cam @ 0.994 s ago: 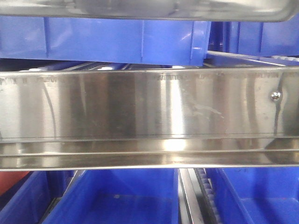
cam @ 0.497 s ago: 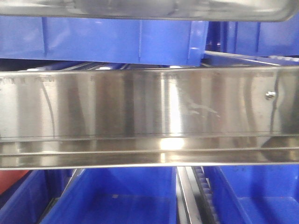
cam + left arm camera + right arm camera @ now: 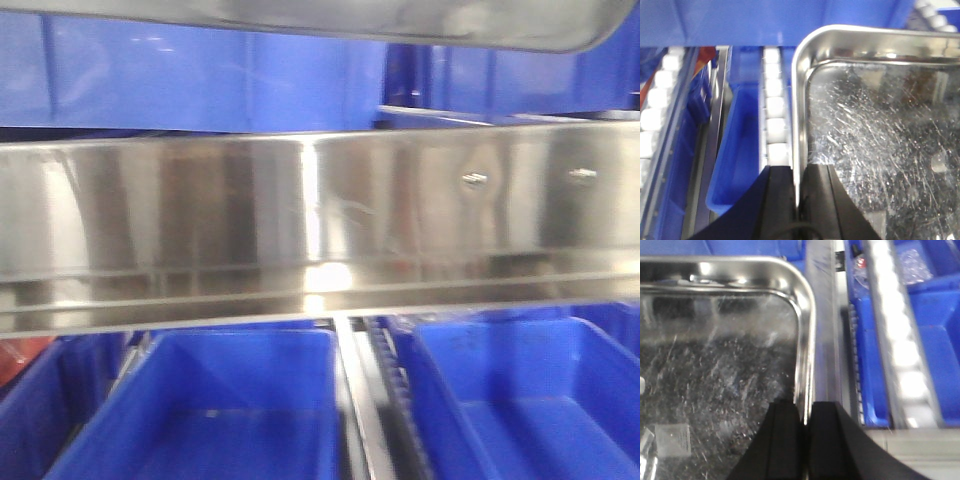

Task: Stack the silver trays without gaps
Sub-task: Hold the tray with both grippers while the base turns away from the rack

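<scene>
The silver tray (image 3: 880, 135) is hanging in the air above the shelf rail (image 3: 200, 220) and the blue bins (image 3: 230, 410) — the left gripper (image 3: 799, 197) is clamping one side rim, the right gripper (image 3: 804, 435) the opposite one, I think so that it is sitting level between them; another tray is not showing.

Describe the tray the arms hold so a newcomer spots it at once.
Find the rows of blue bins crossed by a long steel rail. Above the rail is the tray, its rim pinched by the left gripper on one side and the right gripper on the other. Unlike the plastic bins, it is shiny steel, shallow, round-cornered, with a scratched floor.
</scene>
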Robot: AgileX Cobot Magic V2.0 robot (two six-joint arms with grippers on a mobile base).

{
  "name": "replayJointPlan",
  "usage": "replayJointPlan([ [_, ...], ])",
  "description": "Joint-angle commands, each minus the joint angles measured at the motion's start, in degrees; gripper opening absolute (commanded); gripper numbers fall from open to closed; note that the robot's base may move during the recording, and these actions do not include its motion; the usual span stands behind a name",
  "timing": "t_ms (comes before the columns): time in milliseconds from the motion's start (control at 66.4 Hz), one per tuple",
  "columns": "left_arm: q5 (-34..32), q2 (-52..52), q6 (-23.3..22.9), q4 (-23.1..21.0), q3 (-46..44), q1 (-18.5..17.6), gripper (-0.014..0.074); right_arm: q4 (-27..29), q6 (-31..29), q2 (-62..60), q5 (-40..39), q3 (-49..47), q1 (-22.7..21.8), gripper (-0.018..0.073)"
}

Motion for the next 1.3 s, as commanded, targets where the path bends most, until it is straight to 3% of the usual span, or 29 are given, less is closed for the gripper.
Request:
replayJointPlan([
  [0,-1.0,-0.3,0.0,3.3,-0.1,0.1,-0.0013,-1.3,-0.4,-0.5,-2.2,-0.1,-0.1,-0.0015],
  [241,-1.0,-0.3,0.0,5.5,-0.1,0.1,-0.0013,-1.3,-0.4,-0.5,-2.5,-0.1,-0.1,-0.0015],
  [1280,-1.0,-0.3,0.0,5.5,-0.1,0.1,-0.0013,-1.3,-0.4,-0.5,-9.6,-0.1,-0.1,-0.0015],
])
